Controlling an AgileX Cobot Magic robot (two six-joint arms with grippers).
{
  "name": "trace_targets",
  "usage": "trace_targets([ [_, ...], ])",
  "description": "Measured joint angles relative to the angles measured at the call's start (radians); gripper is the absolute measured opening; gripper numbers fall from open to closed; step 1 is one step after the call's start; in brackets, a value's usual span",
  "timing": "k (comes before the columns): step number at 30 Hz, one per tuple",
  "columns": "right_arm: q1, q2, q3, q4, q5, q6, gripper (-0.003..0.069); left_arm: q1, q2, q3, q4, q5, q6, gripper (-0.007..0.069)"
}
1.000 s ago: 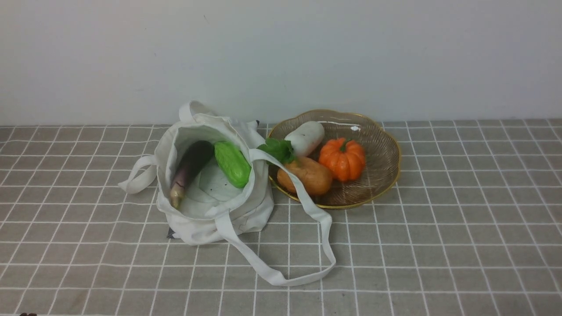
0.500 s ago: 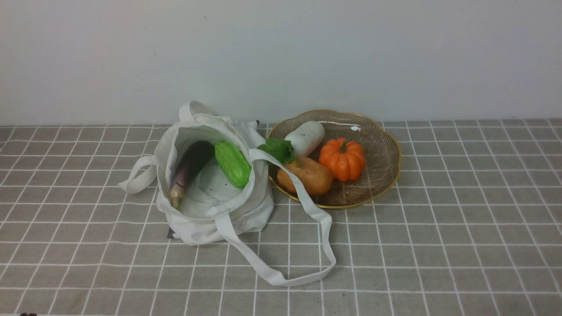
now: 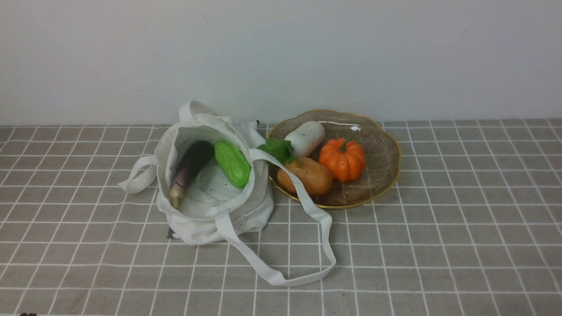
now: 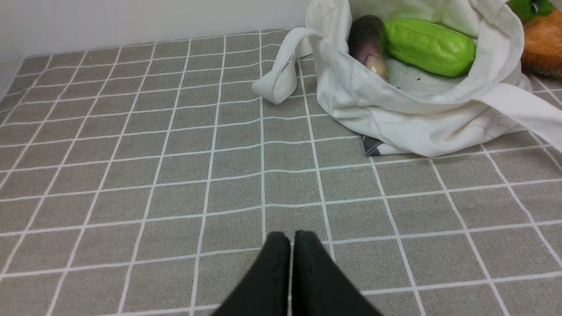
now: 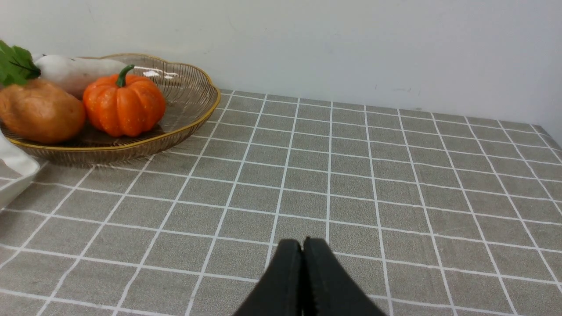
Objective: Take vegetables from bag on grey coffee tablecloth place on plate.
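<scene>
Vegetables are split between two places, and trouble is most likely near the bag. Nearest, the left gripper (image 4: pixel 292 239) and right gripper (image 5: pixel 302 245) are seen pressed closed and empty above the tablecloth (image 3: pixel 439 245). Next, the long strap handle (image 3: pixel 322 228) is draped over the plate (image 3: pixel 393 173) rim; if snagged, the dish could be dragged. Farther in, the eggplant (image 3: pixel 189 167) and green gourd (image 3: pixel 232 164) lie in the bag (image 3: pixel 206 224), whose soft wall might be pinched instead. Farthest, the radish (image 3: pixel 306 137), potato (image 3: pixel 305 175) and pumpkin (image 3: pixel 342 159) crowd the plate, so additions could roll off.
</scene>
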Motion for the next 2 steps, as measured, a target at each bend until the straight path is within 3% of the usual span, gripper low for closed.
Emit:
trace_targets([
  [2,0.0,0.0,0.0,0.0,0.0,0.0,-0.0015,0.0,0.0,0.0,0.0,0.0,0.0,-0.0005],
])
